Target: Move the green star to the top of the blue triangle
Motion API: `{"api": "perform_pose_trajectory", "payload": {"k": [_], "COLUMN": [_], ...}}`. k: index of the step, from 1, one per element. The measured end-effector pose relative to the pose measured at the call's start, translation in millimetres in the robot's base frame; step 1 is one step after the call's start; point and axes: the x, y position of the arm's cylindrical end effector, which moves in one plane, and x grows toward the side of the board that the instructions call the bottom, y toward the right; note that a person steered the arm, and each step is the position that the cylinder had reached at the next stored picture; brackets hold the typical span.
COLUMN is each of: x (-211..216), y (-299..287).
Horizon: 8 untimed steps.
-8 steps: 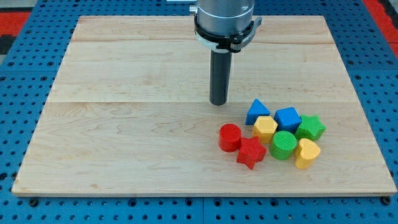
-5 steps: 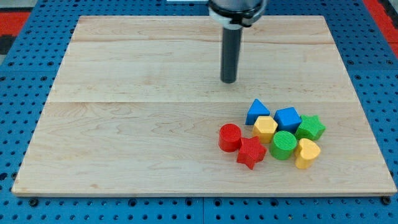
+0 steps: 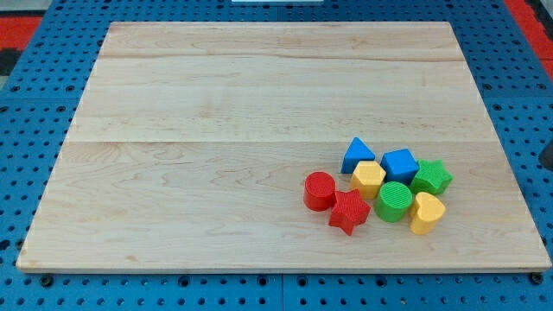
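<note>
The green star [image 3: 431, 177] lies at the right end of a cluster of blocks in the lower right of the wooden board [image 3: 216, 130]. The blue triangle [image 3: 357, 155] is at the cluster's upper left. A blue cube [image 3: 399, 164] sits between the two, touching the star's left side. My tip does not show on the board. A small dark shape [image 3: 549, 155] cuts in at the view's right edge, off the board, and I cannot tell what it is.
Other blocks sit in the same cluster: a yellow block [image 3: 369, 178] below the triangle, a green cylinder [image 3: 395, 200], a yellow heart [image 3: 426, 212], a red star [image 3: 348, 212] and a red cylinder [image 3: 319, 190]. A blue pegboard [image 3: 34, 130] surrounds the board.
The rod stood to the left of the blue triangle, moved toward the view's top right, and has now left the board. No block has moved.
</note>
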Motion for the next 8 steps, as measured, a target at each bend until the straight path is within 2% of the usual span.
{"api": "perform_pose_trajectory", "payload": {"k": [2,5,8], "x": [45,5,-84], "y": [-62,-225,-289]}}
